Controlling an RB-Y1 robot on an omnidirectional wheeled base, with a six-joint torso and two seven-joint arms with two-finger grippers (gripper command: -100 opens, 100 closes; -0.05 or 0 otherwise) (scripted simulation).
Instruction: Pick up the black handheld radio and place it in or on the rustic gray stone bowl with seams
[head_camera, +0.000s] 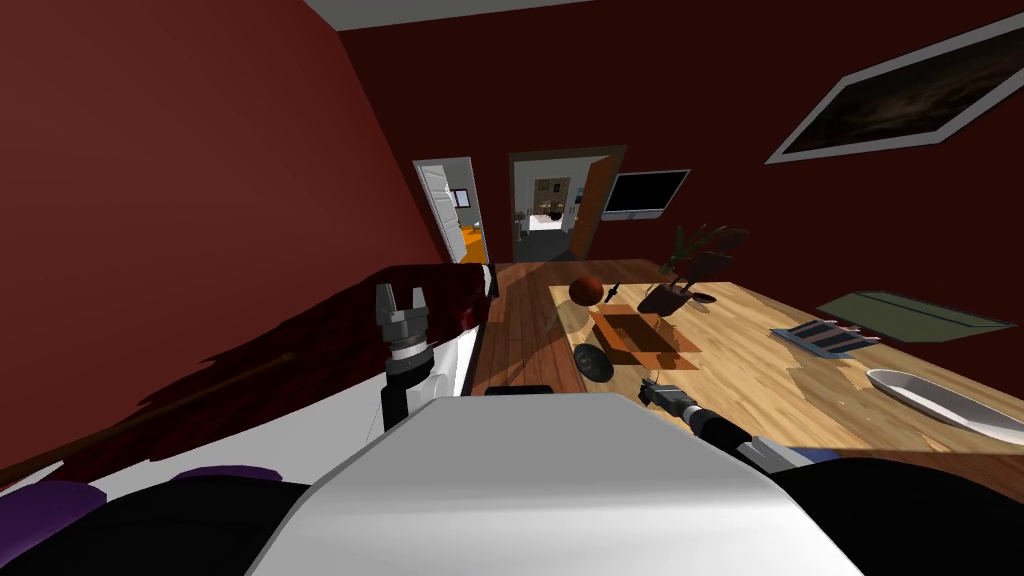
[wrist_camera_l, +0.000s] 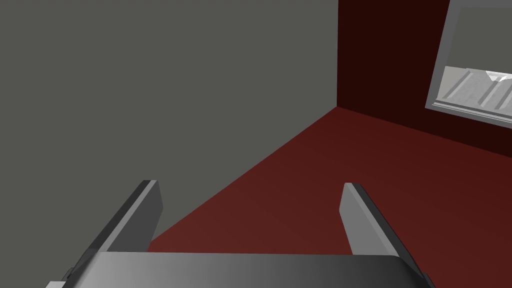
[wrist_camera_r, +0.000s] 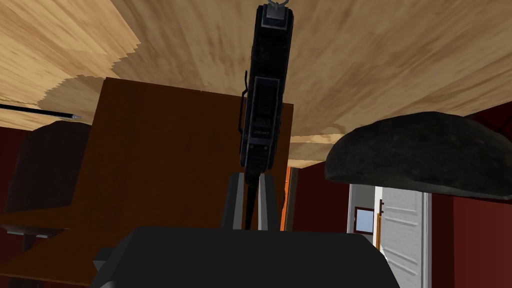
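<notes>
Black handheld radio (wrist_camera_r: 264, 100) pinched at its lower end between the two fingers of the right gripper (wrist_camera_r: 251, 176), long body pointing away from the hand toward the wooden table (head_camera: 800, 370), near that table's front edge. Just beside it, apart from it, the dark grey stone bowl (wrist_camera_r: 425, 150). Past both, a shallow brown tray (head_camera: 632, 338) on the tabletop. Left gripper (wrist_camera_l: 250, 186) upright off the table's left side, fingers spread wide.

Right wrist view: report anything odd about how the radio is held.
The black radio is pinched only at its thin end by the right gripper. The jaws stand nearly shut and almost its whole body sticks out past them, which looks like a precarious hold.
</notes>
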